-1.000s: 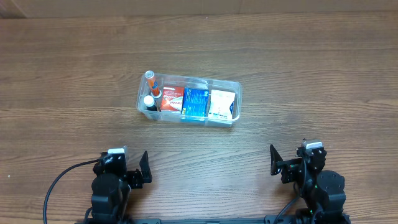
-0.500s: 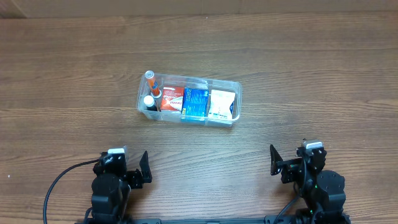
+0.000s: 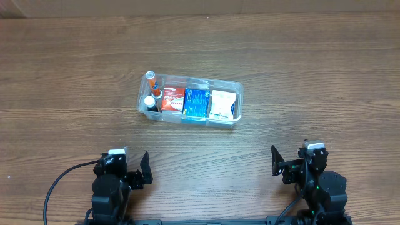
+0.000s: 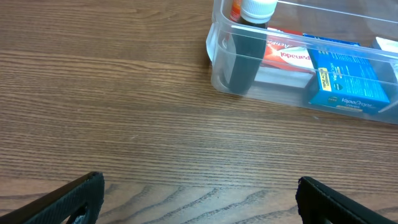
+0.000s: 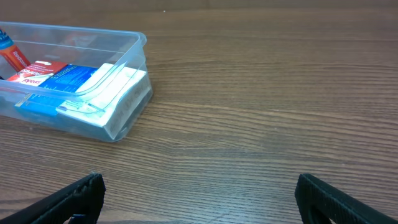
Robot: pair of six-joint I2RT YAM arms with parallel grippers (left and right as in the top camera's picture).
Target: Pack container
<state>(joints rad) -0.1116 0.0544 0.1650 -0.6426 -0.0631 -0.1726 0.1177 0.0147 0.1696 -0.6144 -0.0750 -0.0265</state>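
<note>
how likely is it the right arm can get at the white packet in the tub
Probably yes: the white packet lies uncovered at the tub's right end, nothing between it and the open right tool.

Red packet (image 3: 174,99), blue packet (image 3: 196,103), white packet (image 3: 223,104), clear container (image 3: 200,79).

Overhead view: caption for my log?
Clear container mid-table holding packets and two capped tubes; left gripper and right gripper open, near edge.
</note>
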